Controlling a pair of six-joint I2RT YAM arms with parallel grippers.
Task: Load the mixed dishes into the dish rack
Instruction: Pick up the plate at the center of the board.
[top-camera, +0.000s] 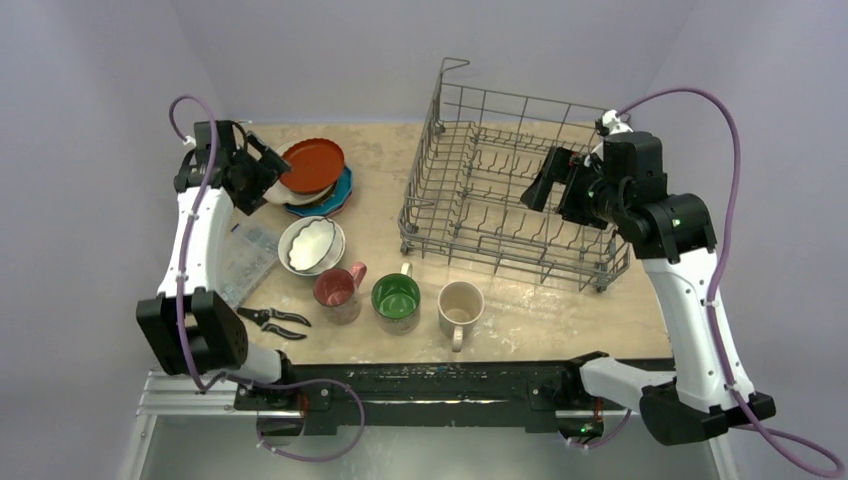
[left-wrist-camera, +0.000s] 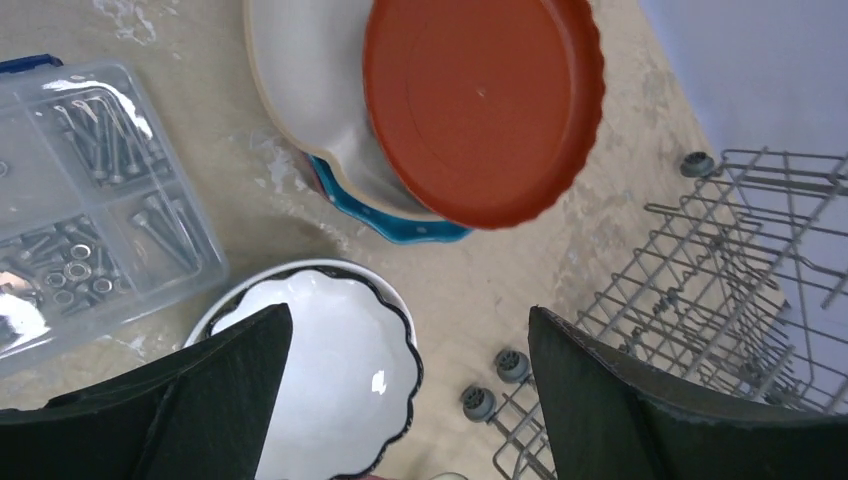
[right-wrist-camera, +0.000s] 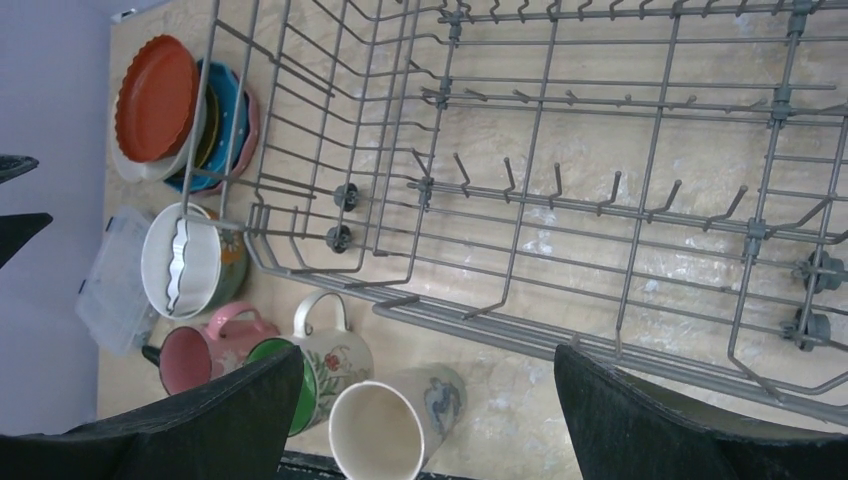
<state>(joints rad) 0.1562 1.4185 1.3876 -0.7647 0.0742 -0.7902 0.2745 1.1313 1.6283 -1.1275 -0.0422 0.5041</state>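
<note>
Left gripper is wide open and holds nothing. It hangs over the far-left worktop at the left edge of the plate stack, and its wrist view looks down between that stack and the white bowl. Right gripper is also wide open and empty, above the right part of the dish rack, clear of the wires as far as the views show. The rack stands upright on the right half of the worktop with its tines pointing up. All dishes sit outside it, to its left. In the stack, the orange plate is on top and tilted, a cream plate is under it, and a blue plate is lower down; there are more layers, but their colours are hard to separate. The white bowl has a wavy rim and sits just near of the stack. Three mugs stand upright in a row along the near side: red mug, green mug, then cream mug, which is closest to the rack's near-left corner but not touching it. A clear box of screws lies at the left edge beside the bowl. Pliers lie flat just left of the red mug.
</note>
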